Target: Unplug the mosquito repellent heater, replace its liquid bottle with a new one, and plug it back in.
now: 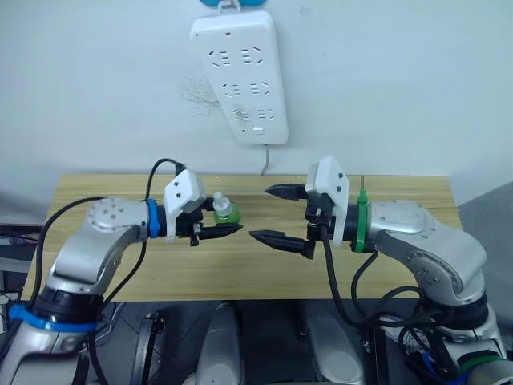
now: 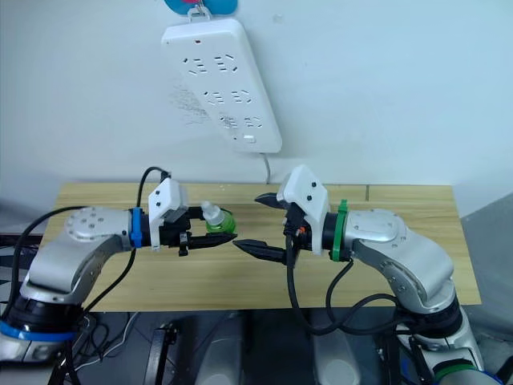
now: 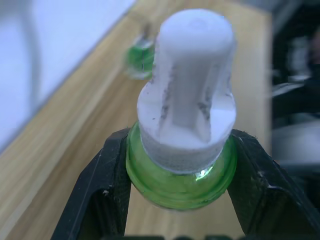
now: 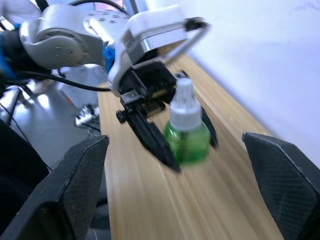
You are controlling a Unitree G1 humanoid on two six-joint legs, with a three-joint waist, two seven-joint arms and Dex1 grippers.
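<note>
From the head views, the left gripper [image 1: 218, 231] is clamped on a small green liquid bottle [image 1: 225, 211] with a white cap, holding it above the wooden table [image 1: 401, 192]. The right gripper [image 1: 284, 216] faces it from just beside, its two black fingers spread wide and holding nothing. Behind both, well above them on the wall, hangs a white power strip [image 1: 240, 76]. I cannot make out the mosquito repellent heater itself in these pictures.

In the left wrist view, the fingers [image 3: 100, 190] press against opposite sides of the bottle's round green body, with the white ribbed cap [image 3: 190, 85] rising past the fingertips. A second green bottle [image 3: 140, 57] lies blurred on the table beyond the claw.

In the right wrist view, the open fingers [image 4: 70, 185] frame the held bottle, which stands upright in the opposite claw, near but not touching.

The bottle looks light and rigid, likely smooth plastic or glass, so slippery and possibly breakable if dropped. The rounded body gives little flat surface; the ribbed cap should offer surer purchase for twisting, the body for carrying.
</note>
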